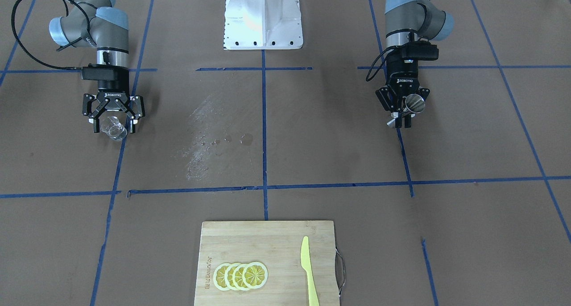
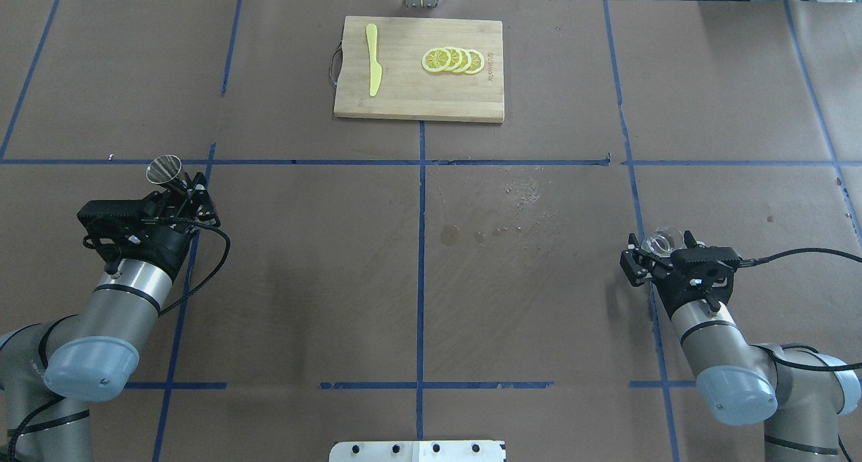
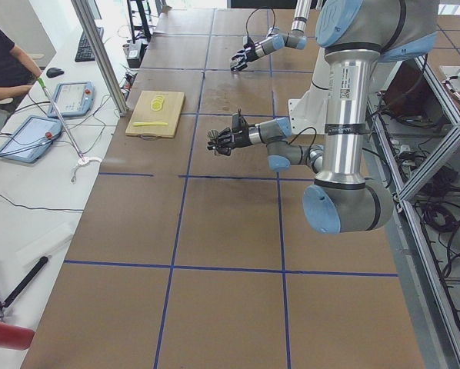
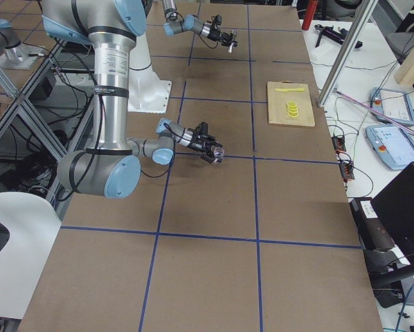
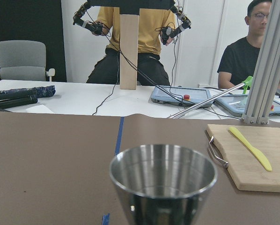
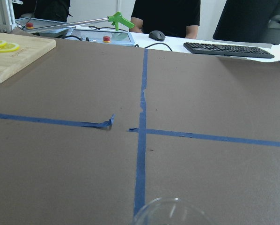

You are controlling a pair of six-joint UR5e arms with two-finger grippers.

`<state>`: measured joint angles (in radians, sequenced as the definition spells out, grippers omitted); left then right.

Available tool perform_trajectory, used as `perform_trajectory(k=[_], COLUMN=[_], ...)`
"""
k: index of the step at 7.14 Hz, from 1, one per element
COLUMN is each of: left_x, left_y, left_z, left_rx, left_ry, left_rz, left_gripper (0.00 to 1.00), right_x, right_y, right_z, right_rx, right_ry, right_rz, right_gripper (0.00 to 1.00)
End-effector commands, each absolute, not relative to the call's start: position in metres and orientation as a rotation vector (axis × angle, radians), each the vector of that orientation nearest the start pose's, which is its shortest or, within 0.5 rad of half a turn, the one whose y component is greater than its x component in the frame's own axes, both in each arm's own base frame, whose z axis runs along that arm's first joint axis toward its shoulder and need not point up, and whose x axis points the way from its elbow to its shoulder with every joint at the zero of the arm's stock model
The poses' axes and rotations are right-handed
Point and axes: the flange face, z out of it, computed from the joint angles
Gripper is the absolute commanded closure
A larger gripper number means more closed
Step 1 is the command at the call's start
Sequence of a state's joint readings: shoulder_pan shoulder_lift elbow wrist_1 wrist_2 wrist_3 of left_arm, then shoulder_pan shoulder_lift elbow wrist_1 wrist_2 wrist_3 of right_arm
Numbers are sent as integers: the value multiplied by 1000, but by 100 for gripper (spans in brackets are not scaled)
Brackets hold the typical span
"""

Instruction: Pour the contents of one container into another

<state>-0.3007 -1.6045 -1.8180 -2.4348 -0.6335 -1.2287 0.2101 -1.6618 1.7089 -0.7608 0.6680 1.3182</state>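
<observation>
My left gripper (image 1: 403, 115) is shut on the waist of the small steel jigger (image 1: 415, 104), held off the table on my left side. Its open cone (image 2: 165, 169) sticks out past the fingertips, and its rim fills the lower middle of the left wrist view (image 5: 162, 180). My right gripper (image 1: 113, 118) is open around the clear glass cup (image 1: 113, 128), its fingers spread around the cup's sides. That cup (image 2: 662, 241) rests on the table's right side, and only its rim (image 6: 170, 213) shows in the right wrist view. The two containers are far apart.
A wooden cutting board (image 2: 404, 98) at the table's far middle carries lemon slices (image 2: 452, 60) and a yellow knife (image 2: 372, 68). Wet spots (image 2: 491, 226) mark the brown table centre. The white robot base (image 1: 263, 18) stands between the arms. Operators sit beyond the far edge.
</observation>
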Motion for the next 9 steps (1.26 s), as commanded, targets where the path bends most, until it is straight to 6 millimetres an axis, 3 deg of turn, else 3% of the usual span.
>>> perform_trajectory(k=[1, 9], left_x=[401, 400], left_y=[-348, -349], left_z=[412, 412], left_rx=[1119, 1120], left_ry=[738, 739], left_rz=[-499, -501], left_gripper=[100, 100], right_x=[-408, -412], right_y=[-308, -305], right_z=[532, 537], right_rx=[1003, 984], right_ry=[-578, -580], right_rz=[356, 340], right_gripper=[2, 4])
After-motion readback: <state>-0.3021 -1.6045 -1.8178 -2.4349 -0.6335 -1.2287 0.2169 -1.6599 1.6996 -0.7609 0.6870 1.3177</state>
